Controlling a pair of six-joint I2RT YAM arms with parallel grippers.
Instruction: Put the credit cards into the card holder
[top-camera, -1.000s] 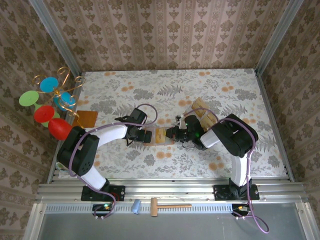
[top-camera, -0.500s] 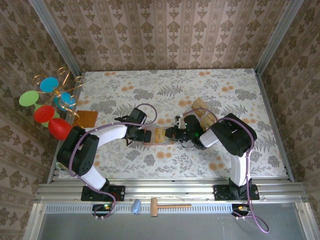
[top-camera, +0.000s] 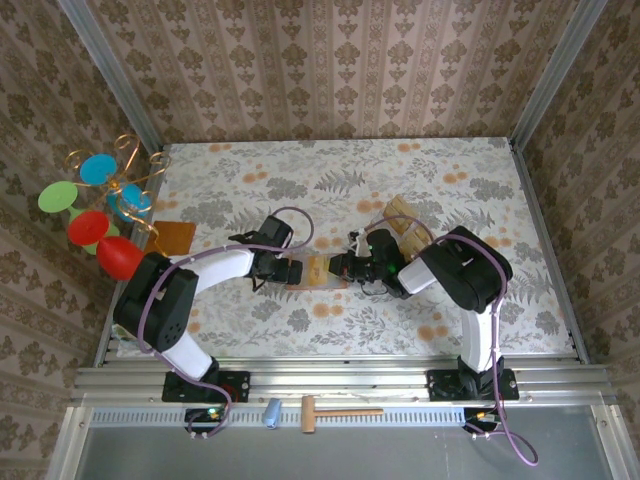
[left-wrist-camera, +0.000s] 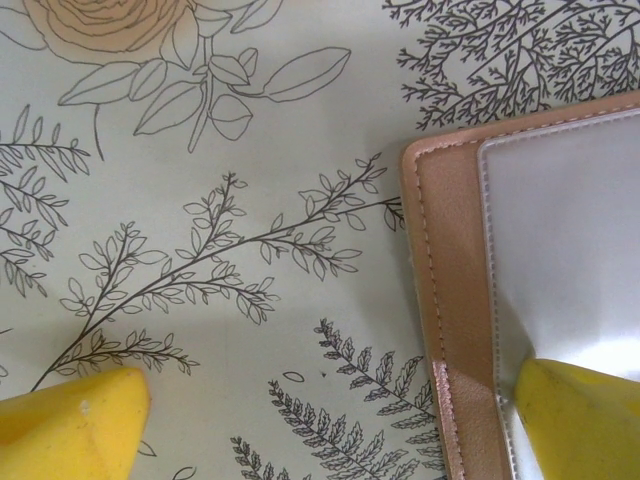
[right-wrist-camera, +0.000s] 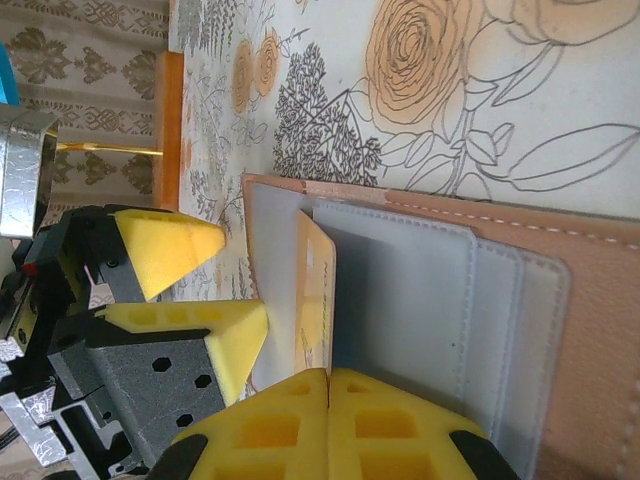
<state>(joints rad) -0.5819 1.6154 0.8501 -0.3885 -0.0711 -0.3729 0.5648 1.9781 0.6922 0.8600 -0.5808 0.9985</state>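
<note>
1. Right wrist view has the right gripper (right-wrist-camera: 328, 378) clenched on a card (right-wrist-camera: 316, 290). The card leans at a low slant over the stepped grey pockets of the holder (right-wrist-camera: 590, 330), which lies open and flat on the table (right-wrist-camera: 470, 90) between the two arms. How far the card has entered a pocket, I cannot tell.
2. The left gripper (left-wrist-camera: 325, 430) is spread wide and grasps nothing. One finger (left-wrist-camera: 585, 425) presses on the holder's grey lining near its edge, and the other (left-wrist-camera: 70, 425) sits over bare table.
3. Spare cards (top-camera: 400, 212) lie beyond the right arm, apart from the holder.
4. Likeliest fault: the card misses the slot. It lies at a shallow angle to the pockets, so a push at that angle may send its corner over a pocket lip or into the lining, and it may buckle.
5. The holder may shift — a single finger pins it near one edge, so a firm push could slide or turn it under that finger, or lift the free half.
6. The card may twist in the pads, since only a narrow strip of it is gripped and any drag at the slot would lever it round.
7. The two grippers sit close together over the holder, so a long stroke risks their fingers knocking.
8. Letting go too soon would probably leave the card half in, free to tip out
</note>
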